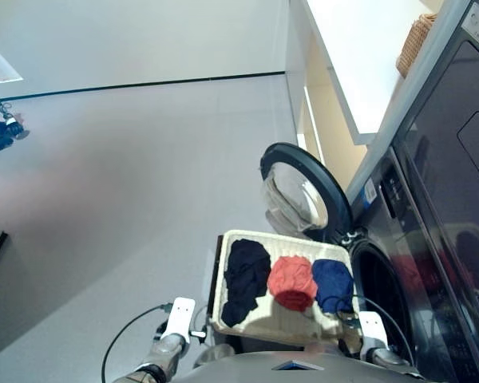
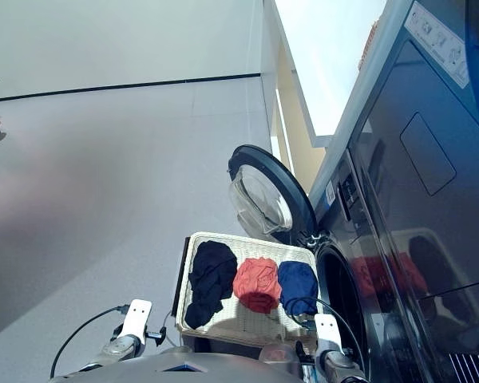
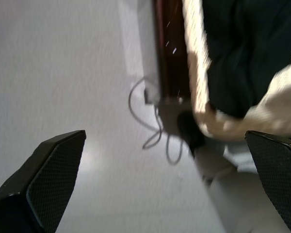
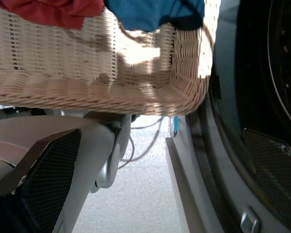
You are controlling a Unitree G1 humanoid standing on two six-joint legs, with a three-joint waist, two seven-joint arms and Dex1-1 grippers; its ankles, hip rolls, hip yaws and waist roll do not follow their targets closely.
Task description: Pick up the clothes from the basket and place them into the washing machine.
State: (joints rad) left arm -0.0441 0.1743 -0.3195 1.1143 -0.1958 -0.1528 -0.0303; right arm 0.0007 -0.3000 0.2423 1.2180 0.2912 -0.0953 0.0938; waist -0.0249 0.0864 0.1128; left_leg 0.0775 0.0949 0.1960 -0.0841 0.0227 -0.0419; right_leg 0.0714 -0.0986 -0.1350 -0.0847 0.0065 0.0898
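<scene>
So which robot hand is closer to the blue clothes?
The right. The right gripper sits just below the basket corner where the navy blue garment lies. The left gripper is by the near left corner, next to the black garment.

Grey floor (image 1: 128, 199) with a dark line (image 1: 144, 84) at 12 o'clock — a brown wicker basket (image 1: 416, 41) (on the white counter (image 1: 367, 56)) at 2 o'clock.

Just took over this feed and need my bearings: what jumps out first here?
Three garments lie in a row in the cream basket: black on the robot's left, coral red in the middle, navy blue nearest the washing machine. Its round door stands open beyond the basket. Both grippers, left and right, are open and empty.
</scene>
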